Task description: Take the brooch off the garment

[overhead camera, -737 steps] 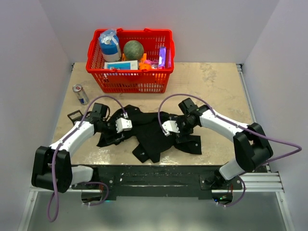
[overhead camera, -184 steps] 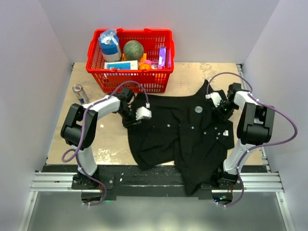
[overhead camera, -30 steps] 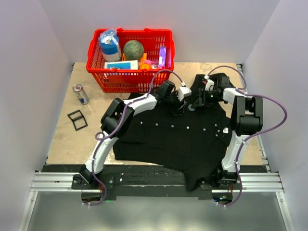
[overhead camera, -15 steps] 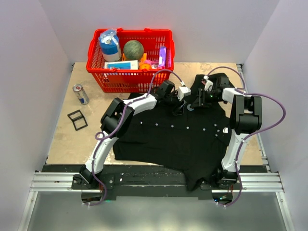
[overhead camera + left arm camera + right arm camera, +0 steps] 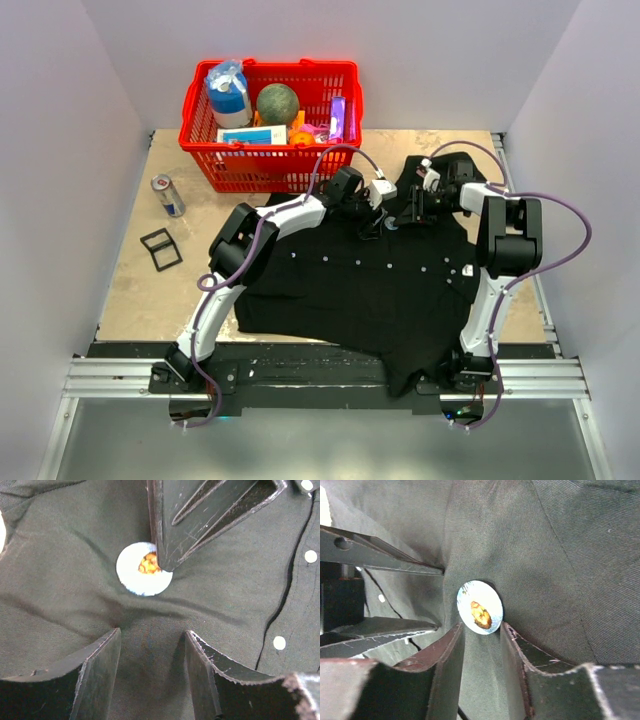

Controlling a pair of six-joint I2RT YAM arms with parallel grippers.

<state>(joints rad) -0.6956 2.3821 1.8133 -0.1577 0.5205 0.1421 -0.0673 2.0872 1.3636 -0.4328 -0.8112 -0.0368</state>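
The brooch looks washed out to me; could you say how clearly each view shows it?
Left wrist: the brooch glares nearly white, only an orange centre showing. Right wrist: sharper, evenly lit, pale blue face readable. Top external: barely a speck.

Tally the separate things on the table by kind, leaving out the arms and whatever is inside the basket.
garment: 1
brooch: 1
basket: 1
can: 1
black square frame: 1
Total: 5

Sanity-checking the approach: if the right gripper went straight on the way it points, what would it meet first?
Most likely the brooch, on the garment just ahead of the right gripper, which is open. Depth is unclear, so a fingertip may be touching the disc.
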